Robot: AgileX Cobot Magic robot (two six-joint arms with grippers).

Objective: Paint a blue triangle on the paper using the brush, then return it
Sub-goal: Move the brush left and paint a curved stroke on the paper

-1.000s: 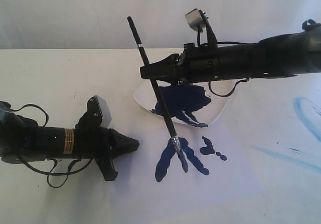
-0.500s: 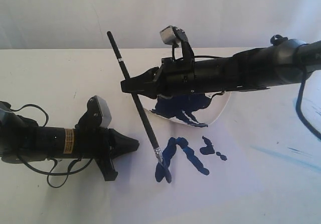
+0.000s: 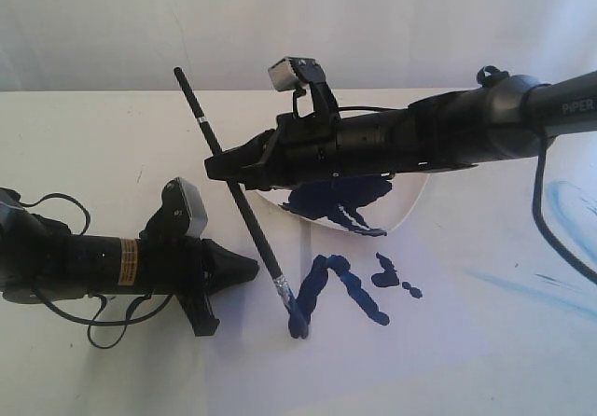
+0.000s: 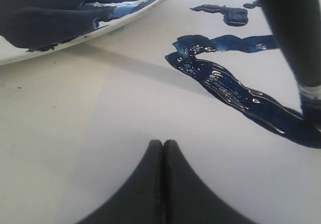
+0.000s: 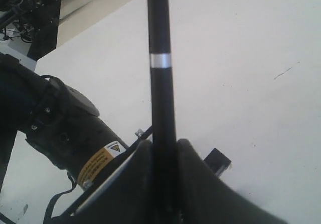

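Two arms in view: right arm (image 3: 448,131) is sliding left versus a second ago, right gripper (image 3: 222,166) clamping the brush (image 3: 252,231) mid-shaft. Left gripper (image 3: 250,269) is sitting pinched together, empty. Brush is leaning top up-left, bristles touching paper (image 3: 401,365) at the triangle (image 3: 317,276)'s lower-left stroke end. "PiPER" lettering (image 3: 571,106) is showing on right arm.

White lettering reading "PiPER" (image 3: 576,106) stands on the dark grey tubular link of the right arm (image 3: 522,117), near the right edge of the exterior view. A yellow sticker band (image 3: 129,262) wraps the black cylindrical body of the left arm (image 3: 79,262), and its print is too small to read. In the right wrist view a yellow label (image 5: 103,159) on that arm bears a black warning triangle, and its small words are blurred.
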